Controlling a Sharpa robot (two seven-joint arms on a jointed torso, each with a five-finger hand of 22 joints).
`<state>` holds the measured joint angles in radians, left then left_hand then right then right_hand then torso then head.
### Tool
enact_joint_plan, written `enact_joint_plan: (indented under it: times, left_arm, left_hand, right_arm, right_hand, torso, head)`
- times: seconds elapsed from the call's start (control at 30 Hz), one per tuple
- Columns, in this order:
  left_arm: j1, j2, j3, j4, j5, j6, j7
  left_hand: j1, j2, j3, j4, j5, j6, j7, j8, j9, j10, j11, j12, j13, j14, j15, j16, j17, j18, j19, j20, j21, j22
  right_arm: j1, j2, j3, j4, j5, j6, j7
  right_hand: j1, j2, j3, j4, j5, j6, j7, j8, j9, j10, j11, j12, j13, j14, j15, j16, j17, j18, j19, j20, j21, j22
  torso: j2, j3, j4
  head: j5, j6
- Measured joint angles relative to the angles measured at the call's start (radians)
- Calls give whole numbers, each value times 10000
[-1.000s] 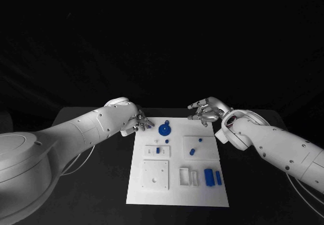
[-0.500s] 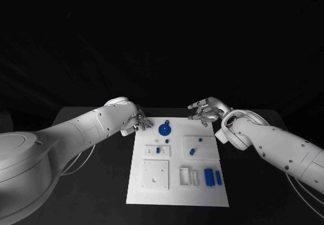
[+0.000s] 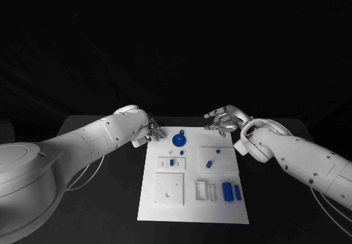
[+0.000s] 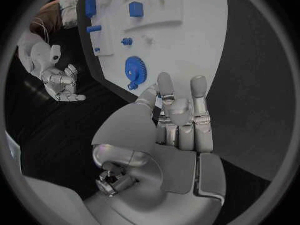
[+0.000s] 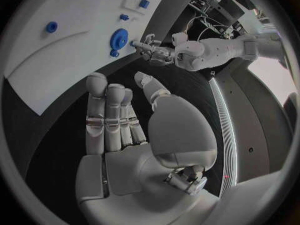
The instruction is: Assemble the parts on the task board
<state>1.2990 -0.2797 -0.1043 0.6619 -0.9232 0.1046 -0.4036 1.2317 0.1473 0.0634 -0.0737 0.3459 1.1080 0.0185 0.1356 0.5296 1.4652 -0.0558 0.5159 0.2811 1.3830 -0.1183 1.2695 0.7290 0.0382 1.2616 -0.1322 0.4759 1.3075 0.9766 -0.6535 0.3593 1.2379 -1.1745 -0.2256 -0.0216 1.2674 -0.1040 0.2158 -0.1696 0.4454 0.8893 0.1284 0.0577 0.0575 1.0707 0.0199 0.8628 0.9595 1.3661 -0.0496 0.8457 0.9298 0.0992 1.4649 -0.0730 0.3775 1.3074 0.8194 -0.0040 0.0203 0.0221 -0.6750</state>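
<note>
The right robot hand is hovering empty, fingers apart, the left one is down at the board, nearly closed: left robot hand and right robot hand flanking the board's far end, the blue gear lying between them.

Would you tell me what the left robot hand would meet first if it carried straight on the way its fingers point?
Probably the white task board; the left robot hand points that way, though depth is unclear.

Looks like a robotics lab, I think: black table, dark backdrop, cluttered equipment racks with cables behind.
</note>
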Motion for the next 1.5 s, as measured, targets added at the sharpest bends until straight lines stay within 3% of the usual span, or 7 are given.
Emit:
enact_joint_plan:
  times: [0.27, 0.37, 0.7, 0.9, 1.03, 1.2, 1.5]
  left_arm:
    - [1, -317, 17, 532, 488, -183, -78]
    - [16, -591, 19, 975, 715, -275, -124]
    - [87, -1882, -1, 3261, 1219, -670, -368]
    - [105, -2628, -76, 4780, 1170, -947, -576]
    - [112, -2916, -280, 5542, 986, -1123, -702]
    - [102, -3132, -644, 6204, 636, -1338, -855]
    - [45, -3159, -1112, 6635, 27, -1673, -1032]
  left_hand:
    - [-393, -149, 415, -184, 655, 42, 43, 20, 5, 31, -37, 89, -95, 35, -34, 39, 104, 1, 0, 0, 41, -1]
    - [-547, -157, 445, -214, 962, 73, 75, 282, 6, -2, -71, 116, -116, 54, -52, 39, 158, 0, 0, 0, 41, -1]
    - [-982, -214, 831, -602, 1333, 179, 182, 442, 60, -2, -70, 299, -133, 141, -64, 116, 284, 0, 37, -37, 120, -1]
    - [-1135, -241, 897, -711, 1469, 217, 220, 374, 493, -1, -69, 397, -146, 179, -33, 156, 369, 0, 37, -37, 157, -1]
    - [-1179, -279, 923, -762, 1629, 247, 250, 354, 501, -1, -68, 435, -165, 214, -64, 155, 419, 0, 37, -37, 157, -2]
    - [-1353, -262, 915, -891, 2010, 251, 255, 329, 1153, 0, -68, 544, -215, 309, -55, 155, 513, 0, 37, -37, 195, -2]
    - [-1581, -235, 1033, -1149, 2127, 286, 289, 377, 1166, 30, -107, 620, -248, 321, -65, 195, 613, 0, 74, 1, 271, 6]
  right_arm:
    - [0, -30, 0, -16, -1, 25, -5]
    - [0, -54, -1, -22, -1, 35, -7]
    - [-2, -133, -2, -146, -2, 64, -18]
    - [-4, -117, -3, -358, -2, 72, -21]
    - [-13, -62, -3, -477, -2, 72, -21]
    - [-33, 17, -3, -578, -6, 72, -18]
    - [-59, 107, -3, -679, -14, 78, -9]
  right_hand:
    - [0, 0, 29, -29, 50, 1, 0, 0, 0, 0, 0, 0, 0, 0, 0, 0, 0, 0, 0, 0, 0, 0]
    - [0, 0, 29, -29, 50, 1, -1, 0, 0, 0, 0, 0, 0, 0, 0, 0, 0, 0, 0, 0, 0, 0]
    - [0, 0, 55, -2, 49, 1, -1, 0, 0, 0, 0, 0, 1, 0, 0, 0, 0, 0, 0, 0, 0, 0]
    - [0, 0, 87, -34, 99, 2, -2, 0, 0, 0, 0, 0, -8, 0, 0, 0, 0, 0, 0, 0, 0, 0]
    - [0, 0, 86, -33, 116, 2, -2, 0, 0, 0, 0, 0, -8, 0, 0, 0, 0, 0, 0, 0, 0, 0]
    - [0, 0, 85, -32, 116, 2, -2, 0, 0, 0, 0, 0, -7, 0, 0, 0, 0, 0, 0, 0, 0, 0]
    - [0, 0, 110, -57, 159, 2, -2, 0, 0, 0, 0, 0, -7, 0, 0, 0, 0, 0, 0, 0, 0, 0]
  torso:
    - [-17, -5, 14]
    - [-31, -3, 30]
    - [-144, -1, 172]
    - [-242, -1, 275]
    - [-307, -7, 340]
    - [-372, -25, 402]
    - [-418, -31, 453]
  head:
    - [-12, -20]
    - [-24, -20]
    - [-106, -143]
    - [-128, -268]
    - [-130, -339]
    - [-148, -442]
    - [-116, -559]
